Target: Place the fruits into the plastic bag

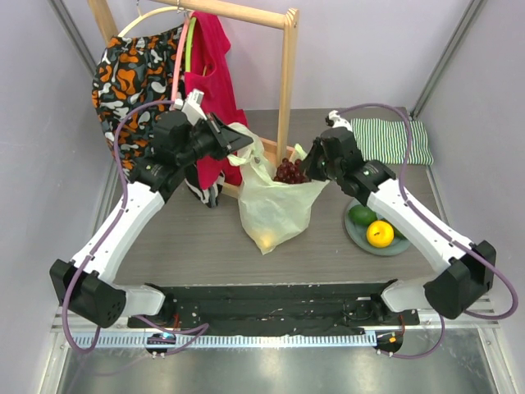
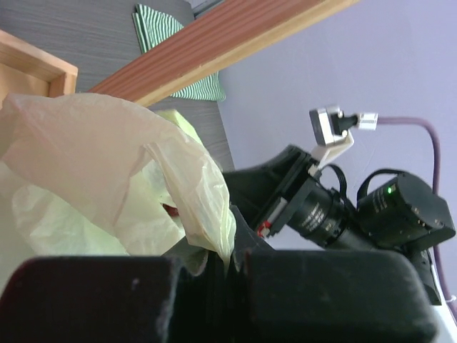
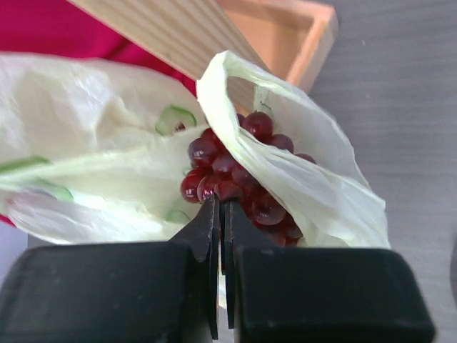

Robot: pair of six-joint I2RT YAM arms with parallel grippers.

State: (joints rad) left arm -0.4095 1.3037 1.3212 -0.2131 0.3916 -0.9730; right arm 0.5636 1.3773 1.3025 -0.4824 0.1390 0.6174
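Observation:
The pale-green plastic bag [image 1: 275, 205] stands at mid-table with its mouth held up. My left gripper [image 1: 235, 139] is shut on the bag's left rim; the film is pinched between its jaws in the left wrist view [image 2: 230, 259]. The dark red grape bunch [image 1: 289, 171] sits in the bag's mouth. My right gripper [image 1: 308, 168] is shut, its tips [image 3: 223, 207] against the near side of the grape bunch [image 3: 235, 168], apparently on its stem. A yellow piece [image 1: 264, 239] shows through the bag's bottom. A green avocado [image 1: 361, 215] and a yellow-orange citrus [image 1: 380, 233] lie on the grey plate [image 1: 354, 234].
A wooden clothes rack post [image 1: 285, 90] stands just behind the bag, with a red garment [image 1: 209, 74] and a patterned one [image 1: 135, 74] hanging on it. Its wooden base [image 3: 285, 32] is close behind the bag. A striped folded cloth [image 1: 394, 139] lies at the back right.

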